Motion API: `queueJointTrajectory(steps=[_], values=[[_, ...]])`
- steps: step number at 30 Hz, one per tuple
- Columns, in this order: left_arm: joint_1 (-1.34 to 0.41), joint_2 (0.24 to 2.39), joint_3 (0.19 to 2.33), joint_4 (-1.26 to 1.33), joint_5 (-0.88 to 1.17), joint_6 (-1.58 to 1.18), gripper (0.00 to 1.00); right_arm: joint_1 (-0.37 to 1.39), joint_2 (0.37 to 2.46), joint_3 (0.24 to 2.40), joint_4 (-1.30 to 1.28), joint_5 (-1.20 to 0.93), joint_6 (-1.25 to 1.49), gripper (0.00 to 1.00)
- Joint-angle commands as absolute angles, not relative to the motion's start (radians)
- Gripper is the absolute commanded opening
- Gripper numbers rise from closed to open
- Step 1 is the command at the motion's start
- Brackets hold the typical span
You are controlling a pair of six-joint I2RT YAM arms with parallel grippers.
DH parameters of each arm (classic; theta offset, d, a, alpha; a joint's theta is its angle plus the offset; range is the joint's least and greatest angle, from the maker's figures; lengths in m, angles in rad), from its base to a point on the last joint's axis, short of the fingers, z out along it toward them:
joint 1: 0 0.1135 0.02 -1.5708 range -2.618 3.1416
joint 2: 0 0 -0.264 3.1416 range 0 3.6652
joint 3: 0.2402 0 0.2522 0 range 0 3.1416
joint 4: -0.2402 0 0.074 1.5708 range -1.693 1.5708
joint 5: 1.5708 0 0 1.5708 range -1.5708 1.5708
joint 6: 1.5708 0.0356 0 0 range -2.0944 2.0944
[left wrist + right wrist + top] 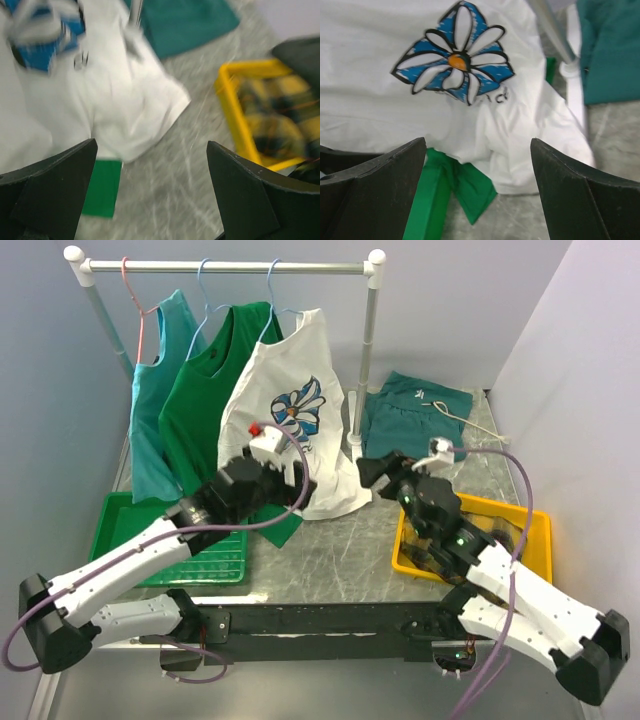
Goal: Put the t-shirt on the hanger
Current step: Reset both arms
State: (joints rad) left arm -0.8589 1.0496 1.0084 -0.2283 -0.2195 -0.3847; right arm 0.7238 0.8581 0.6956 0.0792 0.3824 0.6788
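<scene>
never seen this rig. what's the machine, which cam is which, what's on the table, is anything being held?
Two robot arms are bolted at the near edge of a table, and each ends in a two-finger gripper. The wide picture comes from a fixed camera above and behind the arms. The other two come from a camera on each wrist, and the dark wedges at the bottom of those are that arm's own gripper.

On the table stands a clothes rail with three shirts hanging from it: a teal shirt, a green shirt and the white t-shirt with a blue flower print. The white t-shirt hangs on a light-blue hanger, and its hem rests on the table. Also there are a green tray, a yellow bin and a folded teal garment.

The left gripper and the right gripper are both open and hold nothing.
</scene>
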Motion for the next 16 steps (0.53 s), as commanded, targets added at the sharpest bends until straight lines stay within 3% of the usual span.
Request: queueJointTrajectory(steps=[1,6,16], values=[[-0.87,1.009,0.885,-0.088,-0.241,-0.455,0.96,0.729,0.718,0.562,0.09,0.46,0.684,0.93],[-0.908,0.997,0.755,-0.04,-0.321,-0.563,0.96,0.729,0.594,0.445,0.101,0.508,0.687,0.93],[-0.934,1.032,0.741,-0.031,-0.319,-0.578,0.97,0.729,0.534,0.397,0.098,0.541,0.683,0.94]])
